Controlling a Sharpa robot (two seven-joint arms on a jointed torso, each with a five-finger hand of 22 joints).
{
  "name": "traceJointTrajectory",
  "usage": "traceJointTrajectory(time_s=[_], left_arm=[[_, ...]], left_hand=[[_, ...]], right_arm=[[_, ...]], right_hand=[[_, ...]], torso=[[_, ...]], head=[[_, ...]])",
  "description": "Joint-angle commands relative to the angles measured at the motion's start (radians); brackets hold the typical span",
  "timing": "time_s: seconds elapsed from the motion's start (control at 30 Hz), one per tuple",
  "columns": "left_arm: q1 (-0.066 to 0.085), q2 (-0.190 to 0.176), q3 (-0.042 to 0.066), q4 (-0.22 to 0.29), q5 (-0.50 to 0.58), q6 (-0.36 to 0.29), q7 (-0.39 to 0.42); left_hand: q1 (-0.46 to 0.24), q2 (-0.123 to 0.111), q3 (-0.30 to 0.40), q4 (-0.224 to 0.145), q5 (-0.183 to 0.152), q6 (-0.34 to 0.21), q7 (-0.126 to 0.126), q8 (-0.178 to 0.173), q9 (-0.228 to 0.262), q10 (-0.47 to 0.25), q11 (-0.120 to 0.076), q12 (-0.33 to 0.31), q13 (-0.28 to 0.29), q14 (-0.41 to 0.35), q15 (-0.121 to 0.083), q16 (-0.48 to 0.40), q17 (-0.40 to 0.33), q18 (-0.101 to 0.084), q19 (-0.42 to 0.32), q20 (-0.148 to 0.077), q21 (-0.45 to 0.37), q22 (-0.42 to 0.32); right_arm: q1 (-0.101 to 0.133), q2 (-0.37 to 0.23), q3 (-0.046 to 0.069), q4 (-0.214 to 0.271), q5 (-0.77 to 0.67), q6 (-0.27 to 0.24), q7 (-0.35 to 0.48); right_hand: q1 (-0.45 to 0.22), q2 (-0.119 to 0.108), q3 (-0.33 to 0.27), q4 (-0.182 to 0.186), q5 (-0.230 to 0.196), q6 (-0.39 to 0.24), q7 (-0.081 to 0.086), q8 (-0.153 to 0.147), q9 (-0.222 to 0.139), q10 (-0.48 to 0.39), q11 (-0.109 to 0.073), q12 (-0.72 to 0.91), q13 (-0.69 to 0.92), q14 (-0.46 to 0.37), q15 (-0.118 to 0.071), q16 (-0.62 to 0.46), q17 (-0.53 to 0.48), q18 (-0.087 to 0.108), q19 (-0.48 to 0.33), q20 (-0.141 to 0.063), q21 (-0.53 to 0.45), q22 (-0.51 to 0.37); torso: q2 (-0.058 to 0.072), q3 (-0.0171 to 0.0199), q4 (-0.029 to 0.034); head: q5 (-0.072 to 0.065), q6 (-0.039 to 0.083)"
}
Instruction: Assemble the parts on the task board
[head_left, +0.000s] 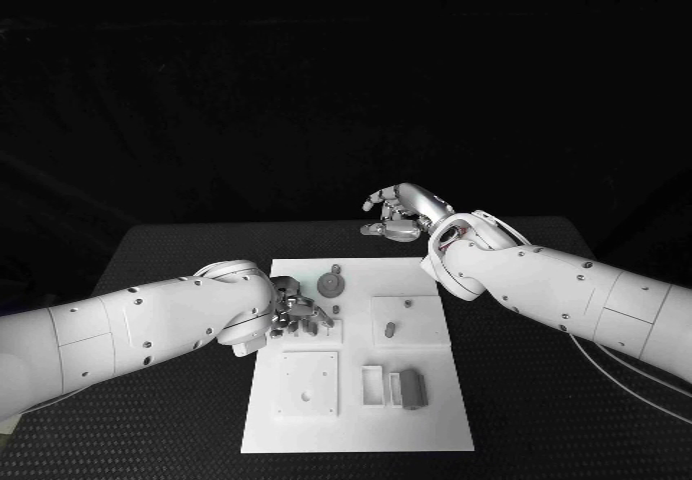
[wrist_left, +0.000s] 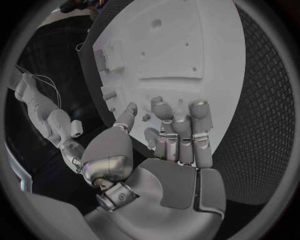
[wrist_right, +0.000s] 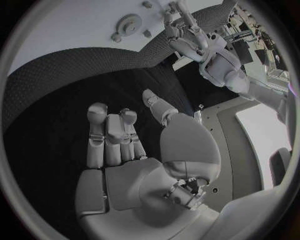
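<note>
The white task board (head_left: 433, 420) lies in the middle of the black table. A grey gear (head_left: 333, 287) and a small peg (head_left: 336, 269) sit near its far edge. Further in are a short peg (head_left: 389, 327) on a raised square and a grey block (head_left: 411, 388) beside a slotted frame (head_left: 372, 385). My left hand (head_left: 297, 314) hovers over the board's left side next to the gear, fingers half curled with nothing in them (wrist_left: 178, 137). My right hand (head_left: 401, 212) is raised beyond the board's far edge, fingers apart and empty (wrist_right: 119, 135).
A square plate (head_left: 310, 383) with small holes sits on the board's near left. The black mat (head_left: 173, 260) surrounds the board on every side. The right wrist view shows the gear (wrist_right: 129, 23) and the board's far edge (wrist_right: 75, 25).
</note>
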Motion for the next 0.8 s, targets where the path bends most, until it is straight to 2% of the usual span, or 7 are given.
traceJointTrajectory(time_s=[0.03,0.43,0.8], left_arm=[[-0.002,-0.002,-0.001,0.003,-0.001,-0.004,0.012],[-0.008,-0.011,0.0,0.011,-0.001,-0.005,0.015],[-0.008,-0.013,0.0,0.012,-0.001,-0.007,0.016]], left_hand=[[-0.013,0.001,-0.007,0.0,-0.005,0.122,-0.054,-0.006,0.002,-0.056,-0.047,0.006,0.0,-0.035,-0.036,0.005,-0.001,0.063,-0.005,-0.011,-0.006,0.017],[-0.012,0.008,-0.006,-0.004,-0.005,0.125,-0.056,-0.005,0.003,-0.054,-0.049,0.009,0.001,-0.034,-0.038,0.008,-0.001,0.065,-0.002,-0.012,-0.005,0.018],[-0.008,0.018,-0.005,-0.011,-0.005,0.126,-0.057,-0.005,0.003,-0.053,-0.05,0.01,0.001,-0.033,-0.039,0.01,-0.002,0.067,0.0,-0.011,-0.004,0.018]], right_arm=[[0.0,0.001,0.001,0.002,-0.008,0.009,0.004],[0.0,0.003,0.001,-0.002,-0.007,0.008,0.005],[0.0,0.004,0.001,-0.003,-0.007,0.01,0.005]], right_hand=[[0.0,0.011,-0.008,0.0,-0.003,0.001,0.01,0.005,0.001,-0.006,0.002,0.002,-0.002,-0.009,-0.001,-0.004,0.001,0.078,0.0,-0.004,-0.003,0.013],[0.0,0.011,-0.008,0.0,-0.003,0.002,0.01,0.005,0.001,-0.006,0.002,0.003,-0.002,-0.008,-0.001,-0.003,0.002,0.078,0.001,-0.004,-0.003,0.013],[0.0,0.011,-0.009,0.0,-0.003,0.002,0.01,0.005,0.001,-0.006,0.002,0.003,-0.002,-0.008,-0.001,-0.003,0.003,0.078,0.001,-0.004,-0.003,0.013]], torso=[[0.0,-0.0002,0.0004],[0.0,0.0022,-0.0005],[0.0,0.0022,-0.001]], head=[[0.0,0.0],[0.002,-0.004],[0.003,-0.002]])
